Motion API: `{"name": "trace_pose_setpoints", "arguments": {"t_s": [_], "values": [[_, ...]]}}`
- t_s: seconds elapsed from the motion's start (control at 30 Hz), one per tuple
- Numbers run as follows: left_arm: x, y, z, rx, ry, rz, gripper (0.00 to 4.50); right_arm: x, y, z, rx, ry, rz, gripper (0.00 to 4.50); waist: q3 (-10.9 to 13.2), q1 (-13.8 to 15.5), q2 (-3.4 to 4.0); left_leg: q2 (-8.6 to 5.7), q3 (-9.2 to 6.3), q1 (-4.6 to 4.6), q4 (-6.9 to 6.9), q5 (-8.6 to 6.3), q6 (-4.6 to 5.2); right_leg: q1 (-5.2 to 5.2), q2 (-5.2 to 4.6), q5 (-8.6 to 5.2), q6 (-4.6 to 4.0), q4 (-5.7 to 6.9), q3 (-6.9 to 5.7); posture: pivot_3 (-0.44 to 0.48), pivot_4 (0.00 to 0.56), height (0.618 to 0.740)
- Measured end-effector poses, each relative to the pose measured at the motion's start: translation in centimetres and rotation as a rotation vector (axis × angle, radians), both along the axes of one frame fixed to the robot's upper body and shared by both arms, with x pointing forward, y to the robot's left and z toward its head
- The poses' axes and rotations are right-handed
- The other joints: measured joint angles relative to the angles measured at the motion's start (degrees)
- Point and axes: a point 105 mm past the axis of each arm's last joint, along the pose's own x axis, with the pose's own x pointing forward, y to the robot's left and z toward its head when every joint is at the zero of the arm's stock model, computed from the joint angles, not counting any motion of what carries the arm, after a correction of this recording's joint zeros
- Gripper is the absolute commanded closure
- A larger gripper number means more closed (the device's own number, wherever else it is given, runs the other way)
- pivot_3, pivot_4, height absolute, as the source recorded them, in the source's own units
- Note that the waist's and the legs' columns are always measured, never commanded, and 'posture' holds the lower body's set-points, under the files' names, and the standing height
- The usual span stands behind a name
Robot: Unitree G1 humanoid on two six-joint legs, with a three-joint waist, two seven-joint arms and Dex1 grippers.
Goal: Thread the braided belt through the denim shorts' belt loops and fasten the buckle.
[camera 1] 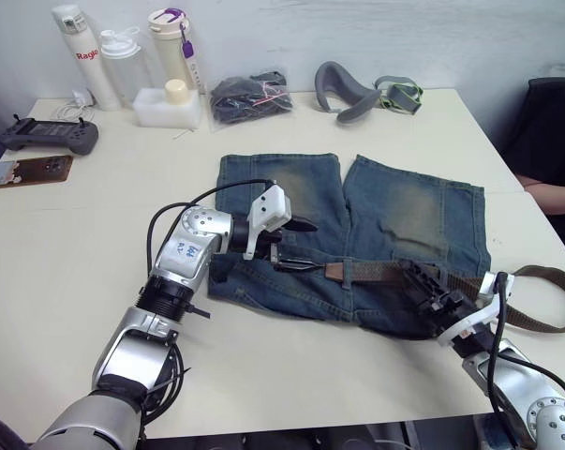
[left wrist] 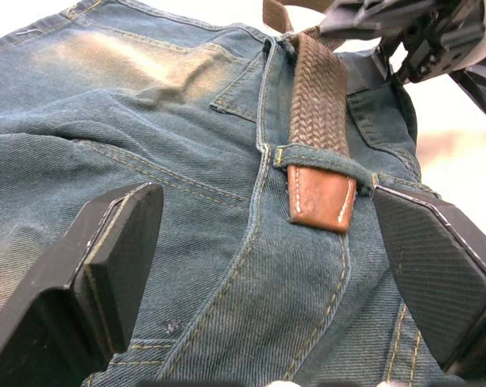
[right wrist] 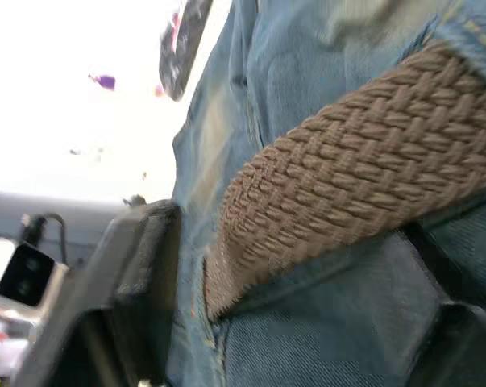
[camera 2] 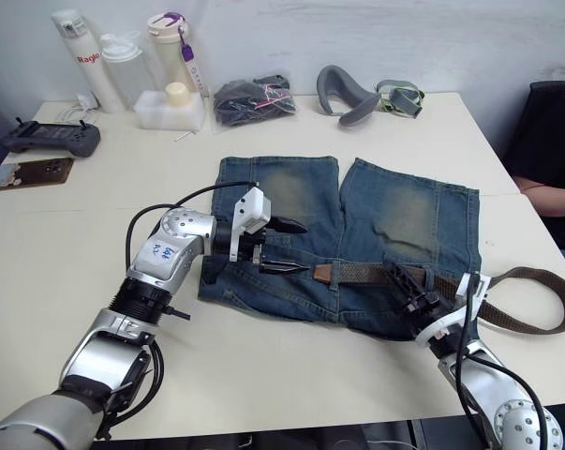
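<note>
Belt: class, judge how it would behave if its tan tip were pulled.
The belt probably flops: its free end curves loosely off the shorts. Its woven surface likely grips, so the loop may drag.

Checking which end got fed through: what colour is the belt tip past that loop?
Tan leather tip with light stitching; clearest in the left wrist view.

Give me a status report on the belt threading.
Left gripper open at belt tip. Right gripper on braided belt, grip unclear. Tan tip through one belt loop. Nothing blocking.

The tall white cylindrical bottle (camera 1: pixel 81 54) at the table's far left bears red lettering reading "Ragle".
</note>
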Motion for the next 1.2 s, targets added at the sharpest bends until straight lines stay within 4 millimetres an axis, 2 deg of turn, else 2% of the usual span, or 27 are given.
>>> {"name": "trace_pose_setpoints", "arguments": {"t_s": [0.03, 0.1, 0.17, 0.2, 0.57, 0.67, 0.7, 0.93, 1.07, 1.2], "values": [[0.0, 0.0, 0.0, 0.001, -0.001, 0.000, 0.00, 0.0, 0.1, 0.0, 0.001, 0.000, 0.001, 2.83, 0.00, -0.02, 0.00, 0.01, 0.00, 0.00, 0.00, 0.00, 0.00, 0.00, 0.00, 0.00, 0.00, 0.00, 0.00, 0.000, 0.150, 0.740], [0.0, 0.1, 0.0, 0.003, -0.005, 0.000, 0.00, 0.2, 0.7, -0.1, -0.004, 0.001, 0.019, 3.46, 0.00, -0.16, 0.00, 0.01, 0.00, 0.00, 0.00, 0.00, 0.00, 0.00, 0.00, 0.00, 0.00, 0.00, 0.00, 0.000, 0.150, 0.740], [0.0, 0.1, 0.0, 0.005, -0.007, -0.001, 0.00, 0.6, 1.5, 0.0, -0.011, -0.004, 0.047, 4.36, 0.01, -0.40, 0.01, 0.02, 0.00, 0.00, -0.01, 0.00, 0.00, -0.01, 0.00, 0.00, 0.00, 0.00, 0.01, 0.000, 0.150, 0.740], [0.0, 0.0, 0.0, 0.007, -0.010, -0.004, 0.00, 0.7, 2.0, 0.1, -0.016, -0.008, 0.060, 4.45, 0.01, -0.41, 0.01, 0.02, 0.00, 0.00, -0.02, 0.00, 0.00, -0.01, 0.00, -0.01, -0.01, 0.00, 0.00, 0.000, 0.150, 0.740], [0.2, 0.8, 0.1, 0.031, -0.019, 0.010, 0.00, 1.7, 5.8, 0.4, 0.042, -0.027, 0.154, 4.45, 0.03, -0.65, 0.04, 0.07, 0.00, 0.00, -0.05, 0.02, -0.04, -0.05, 0.03, -0.01, -0.02, 0.02, 0.00, 0.000, 0.150, 0.740], [0.2, 1.0, 0.1, 0.036, -0.018, 0.016, 0.00, 1.5, 6.7, -0.1, 0.031, -0.012, 0.184, 4.45, 0.03, -0.63, 0.05, 0.08, 0.00, 0.00, -0.05, 0.02, -0.04, -0.06, 0.02, -0.02, -0.03, 0.02, 0.00, 0.000, 0.150, 0.740], [0.2, 1.1, 0.1, 0.037, -0.017, 0.019, 0.00, 1.2, 7.5, -0.9, -0.017, 0.016, 0.217, 4.45, 0.03, -0.62, 0.05, 0.09, 0.01, 0.00, -0.04, 0.02, -0.04, -0.06, 0.00, -0.02, -0.03, 0.02, 0.00, 0.000, 0.150, 0.740], [0.6, 1.6, 0.5, 0.020, -0.011, 0.053, 0.00, 1.2, 7.5, -1.9, -0.127, 0.038, 0.209, 4.45, -0.03, -0.50, -0.04, 0.06, -0.01, 0.02, -0.02, 0.02, -0.03, 0.00, -0.01, -0.02, -0.03, 0.02, -0.04, 0.000, 0.150, 0.740], [1.1, 2.6, 2.0, -0.018, -0.009, 0.091, 0.00, 0.9, 6.8, -1.7, -0.150, 0.023, 0.203, 4.45, -0.06, -0.03, -0.11, 0.04, -0.03, 0.00, 0.03, 0.00, 0.02, 0.05, -0.10, -0.01, -0.01, 0.01, -0.05, 0.000, 0.150, 0.740], [-0.1, 4.5, 3.0, -0.017, 0.081, 0.043, 0.00, 1.4, 8.5, -0.9, -0.183, -0.010, 0.242, 4.45, -0.03, -0.72, -0.06, 0.05, 0.00, 0.00, -0.07, 0.04, -0.06, -0.08, 0.01, -0.04, -0.08, 0.09, -0.05, 0.000, 0.150, 0.740]]}}
